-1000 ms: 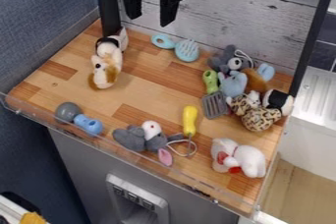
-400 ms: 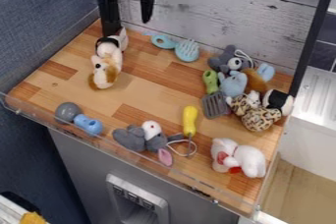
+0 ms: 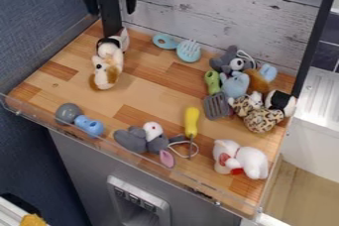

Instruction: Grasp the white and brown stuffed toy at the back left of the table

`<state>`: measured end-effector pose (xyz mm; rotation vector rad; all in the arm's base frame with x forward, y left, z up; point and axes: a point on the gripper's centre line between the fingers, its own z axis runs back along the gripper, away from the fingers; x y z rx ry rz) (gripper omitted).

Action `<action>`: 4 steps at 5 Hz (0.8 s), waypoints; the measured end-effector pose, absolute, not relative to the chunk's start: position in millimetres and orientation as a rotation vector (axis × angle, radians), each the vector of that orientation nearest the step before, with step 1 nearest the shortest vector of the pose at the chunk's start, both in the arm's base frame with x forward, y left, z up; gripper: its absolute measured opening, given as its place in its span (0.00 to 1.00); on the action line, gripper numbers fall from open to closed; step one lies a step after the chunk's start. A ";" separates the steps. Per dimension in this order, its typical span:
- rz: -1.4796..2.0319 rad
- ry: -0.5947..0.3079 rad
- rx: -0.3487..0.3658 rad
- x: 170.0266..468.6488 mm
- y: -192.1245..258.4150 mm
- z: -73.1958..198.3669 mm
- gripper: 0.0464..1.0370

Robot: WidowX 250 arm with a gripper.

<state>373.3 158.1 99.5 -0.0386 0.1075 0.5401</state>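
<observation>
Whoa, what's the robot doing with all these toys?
The robot's claw is open and isn't holding anything. It hangs high up near the back, and the closest toy is the brown-and-white stuffed one. Nobody is touching the toys. They lie on the wooden tabletop: a grey stuffed toy with a pink ear and a white one near the front, with a yellow-handled tool between them.
</observation>
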 end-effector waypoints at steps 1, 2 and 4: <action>0.401 0.121 -0.042 375.4 161.7 93.6 0.96; 0.239 0.100 -0.041 378.8 164.0 90.0 0.96; 0.114 0.067 -0.027 380.8 166.4 54.3 0.96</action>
